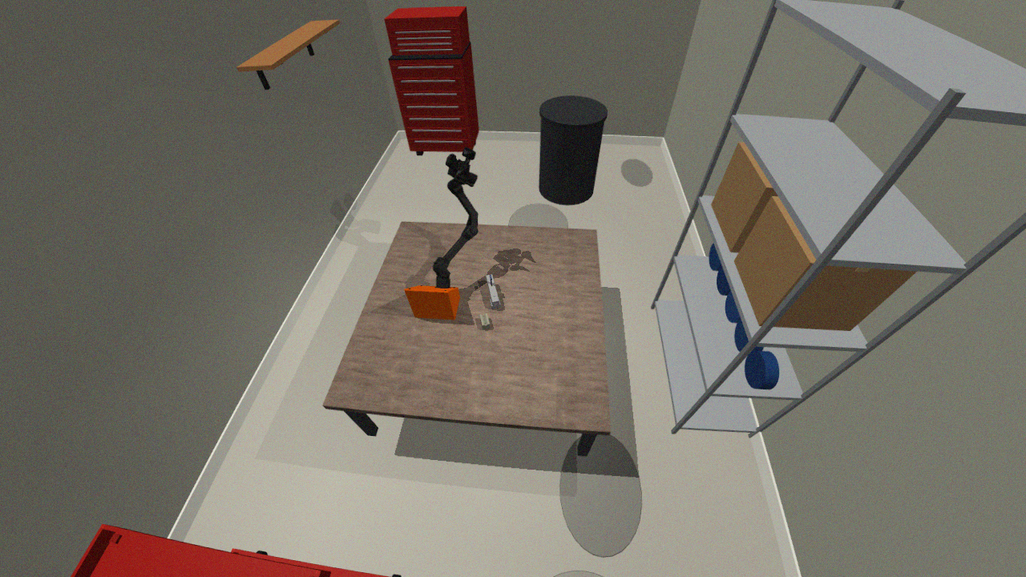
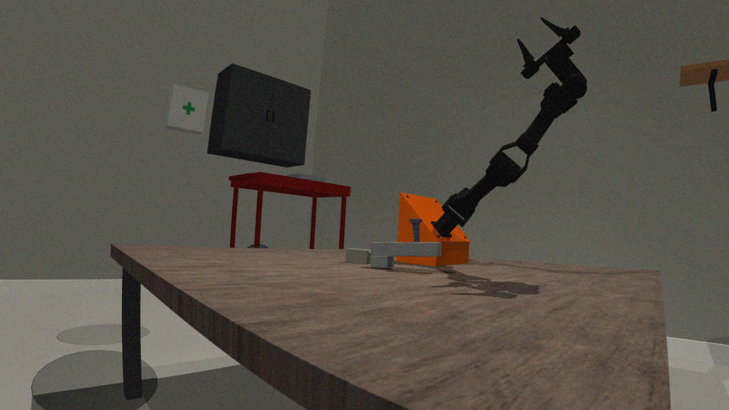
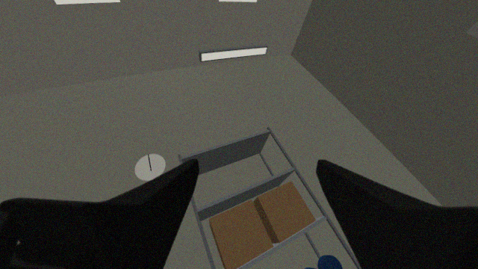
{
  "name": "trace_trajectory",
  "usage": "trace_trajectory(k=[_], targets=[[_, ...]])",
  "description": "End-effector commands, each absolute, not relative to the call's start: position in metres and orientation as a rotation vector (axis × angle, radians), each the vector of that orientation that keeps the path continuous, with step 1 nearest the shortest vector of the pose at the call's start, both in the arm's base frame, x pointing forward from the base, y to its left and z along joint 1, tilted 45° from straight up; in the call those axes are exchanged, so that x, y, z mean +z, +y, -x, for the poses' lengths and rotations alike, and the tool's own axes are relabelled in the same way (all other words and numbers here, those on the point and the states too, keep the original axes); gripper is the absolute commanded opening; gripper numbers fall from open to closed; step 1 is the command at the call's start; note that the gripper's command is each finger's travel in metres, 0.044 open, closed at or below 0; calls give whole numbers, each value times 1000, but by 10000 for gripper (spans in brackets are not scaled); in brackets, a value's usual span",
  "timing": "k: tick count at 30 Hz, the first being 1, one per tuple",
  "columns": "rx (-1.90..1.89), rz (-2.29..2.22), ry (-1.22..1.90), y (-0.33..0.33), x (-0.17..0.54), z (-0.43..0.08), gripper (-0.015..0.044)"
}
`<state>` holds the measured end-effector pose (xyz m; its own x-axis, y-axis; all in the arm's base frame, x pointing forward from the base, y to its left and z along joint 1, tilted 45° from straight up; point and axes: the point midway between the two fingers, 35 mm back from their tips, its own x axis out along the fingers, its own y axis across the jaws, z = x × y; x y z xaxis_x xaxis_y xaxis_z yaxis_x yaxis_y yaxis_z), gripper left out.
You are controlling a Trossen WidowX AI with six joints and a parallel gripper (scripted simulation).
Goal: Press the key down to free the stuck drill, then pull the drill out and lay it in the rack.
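My gripper (image 2: 529, 29) (image 3: 257, 165) is open and empty, raised high above the table, far from the small things on it. A light grey bar (image 1: 492, 292) (image 2: 408, 249) lies on the table with a small grey block (image 2: 381, 262) under one end. A blue-grey pin with a flat head (image 2: 416, 230) stands upright at the bar. A small pale greenish block (image 1: 485, 321) (image 2: 357, 255) lies beside the bar. Which of these is drill, key or rack I cannot tell; they are too small. The wrist view shows none of them.
An orange wedge (image 1: 432, 303) (image 2: 453, 252) stands on the wooden table (image 1: 458, 380) (image 2: 458, 331) at the arm's base, close beside the bar. A tall shelf unit (image 1: 846, 183) (image 3: 235, 153) with cardboard boxes, a black bin (image 1: 570, 154) and a red tool chest (image 1: 434, 93) stand off the table.
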<state>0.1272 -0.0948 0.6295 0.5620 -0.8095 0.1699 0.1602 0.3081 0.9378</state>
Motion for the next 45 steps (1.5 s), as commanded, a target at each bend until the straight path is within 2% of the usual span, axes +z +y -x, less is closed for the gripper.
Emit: trace_trajectory(k=[1, 9, 15, 22, 30, 38, 45], targets=[[-722, -1071, -731, -95, 630, -127, 374], [-715, -1077, -733, -95, 630, -126, 164], [-497, -1287, -782, -116, 636, -90, 6], [-257, -1559, -805, -158, 630, -67, 0], [-89, -1859, -785, -214, 604, -70, 0], [-21, -2191, -688, -271, 551, -110, 0], [-97, -2559, -537, -304, 470, -172, 0]])
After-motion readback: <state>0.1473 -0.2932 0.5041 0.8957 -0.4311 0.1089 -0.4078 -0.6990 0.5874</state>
